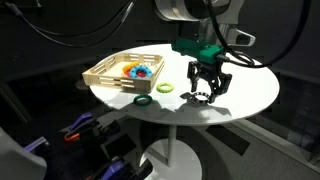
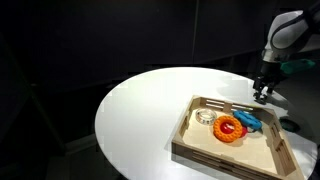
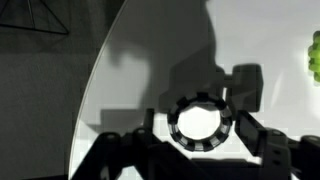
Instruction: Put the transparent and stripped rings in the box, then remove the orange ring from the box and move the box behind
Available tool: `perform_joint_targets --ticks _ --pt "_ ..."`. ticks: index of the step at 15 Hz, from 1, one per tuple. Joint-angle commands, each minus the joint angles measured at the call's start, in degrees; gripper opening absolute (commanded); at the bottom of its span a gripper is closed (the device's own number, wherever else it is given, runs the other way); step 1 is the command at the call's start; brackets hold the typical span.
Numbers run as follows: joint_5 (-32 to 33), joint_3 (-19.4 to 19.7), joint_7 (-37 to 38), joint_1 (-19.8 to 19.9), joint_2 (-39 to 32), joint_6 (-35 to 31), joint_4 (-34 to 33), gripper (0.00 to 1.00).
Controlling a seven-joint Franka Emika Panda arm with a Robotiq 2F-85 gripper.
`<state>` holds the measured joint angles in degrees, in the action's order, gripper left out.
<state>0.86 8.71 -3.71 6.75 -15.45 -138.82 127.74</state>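
**A:** Striped ring (image 3: 200,123) lies flat on the white table (image 1: 250,85), well apart from the box (image 2: 220,160). Gripper (image 1: 207,90) straddles it, jaws apart on either side; not clamped, as far as I can see.

**B:** Centre on it, close evenly, lift straight. Box contents?

**A:** Transparent ring (image 2: 205,117), orange ring (image 2: 230,129), blue ring (image 2: 249,122). Yellow-green ring (image 1: 163,88) and dark green ring (image 1: 143,99) lie outside on the table.

table (image 2: 140,120): round, white, pedestal base | backdrop (image 2: 100,35): black | light: bright on tabletop
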Motion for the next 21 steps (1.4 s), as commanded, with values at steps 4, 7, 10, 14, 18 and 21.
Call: perform_joint_targets --ticks 4,7,10,14,18,21 --pt "-0.37 -0.46 1.15 0.64 -0.06 -0.79 -0.31 0.39" --pt "-0.37 -0.47 1.17 0.61 0.0 -0.8 -0.25 0.57" --pt "-0.66 -0.6 0.89 0.66 0.46 -0.6 -0.22 0.74" --pt "-0.73 -0.61 0.64 0.74 0.83 -0.48 -0.09 0.99" --pt "-0.84 -0.62 0.7 0.77 0.09 -0.67 -0.4 1.0" --pt "-1.08 -0.66 0.61 0.86 -0.45 -0.71 -0.68 1.0"
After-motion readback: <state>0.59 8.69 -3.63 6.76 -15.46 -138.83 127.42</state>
